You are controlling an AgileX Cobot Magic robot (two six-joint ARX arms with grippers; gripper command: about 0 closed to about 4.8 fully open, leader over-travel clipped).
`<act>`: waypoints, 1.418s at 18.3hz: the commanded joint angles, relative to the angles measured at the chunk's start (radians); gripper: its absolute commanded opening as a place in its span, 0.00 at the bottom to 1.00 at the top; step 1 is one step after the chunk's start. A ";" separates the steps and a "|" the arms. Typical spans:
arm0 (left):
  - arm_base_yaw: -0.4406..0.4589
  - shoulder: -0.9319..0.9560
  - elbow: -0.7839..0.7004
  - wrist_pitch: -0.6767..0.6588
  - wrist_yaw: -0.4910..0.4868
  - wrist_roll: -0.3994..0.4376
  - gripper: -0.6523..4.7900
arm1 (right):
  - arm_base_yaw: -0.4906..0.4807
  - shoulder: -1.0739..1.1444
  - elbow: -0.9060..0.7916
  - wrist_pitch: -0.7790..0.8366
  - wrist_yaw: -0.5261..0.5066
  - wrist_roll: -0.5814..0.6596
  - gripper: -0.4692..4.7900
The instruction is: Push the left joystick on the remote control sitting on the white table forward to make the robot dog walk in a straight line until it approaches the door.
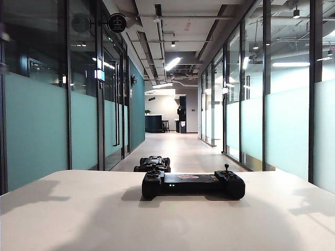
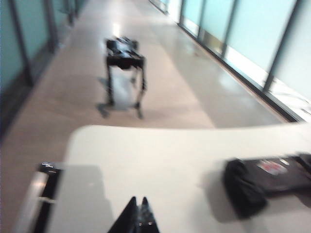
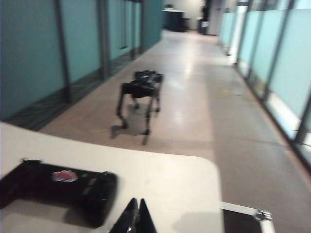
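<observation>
Both end effectors (image 2: 137,213) (image 3: 137,213), shut, hover near remote control (image 3: 58,187).

Ceiling strips light the corridor brightly, soft shadows cross the white table (image 1: 63,209), both wrist views blurred.

Closed left gripper (image 2: 137,216) above white table (image 2: 155,160), remote control (image 2: 262,182) beside.

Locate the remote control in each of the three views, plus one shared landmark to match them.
Exterior view: remote control lies centre frame on the white table, seen end-on.
Left wrist view: remote control at the lower right edge, partly cut off, blurred.
Right wrist view: remote control at the lower left.
Shared landmark: the robot dog standing on the corridor floor beyond the table.
</observation>
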 commanded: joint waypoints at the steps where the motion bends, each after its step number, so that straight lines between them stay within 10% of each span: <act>1: -0.039 0.095 0.044 0.042 0.005 -0.002 0.11 | 0.068 0.052 0.005 0.068 0.040 -0.005 0.08; 26: -0.070 0.523 0.292 0.117 0.187 -0.003 0.11 | 0.265 0.695 0.069 0.440 0.137 0.082 0.08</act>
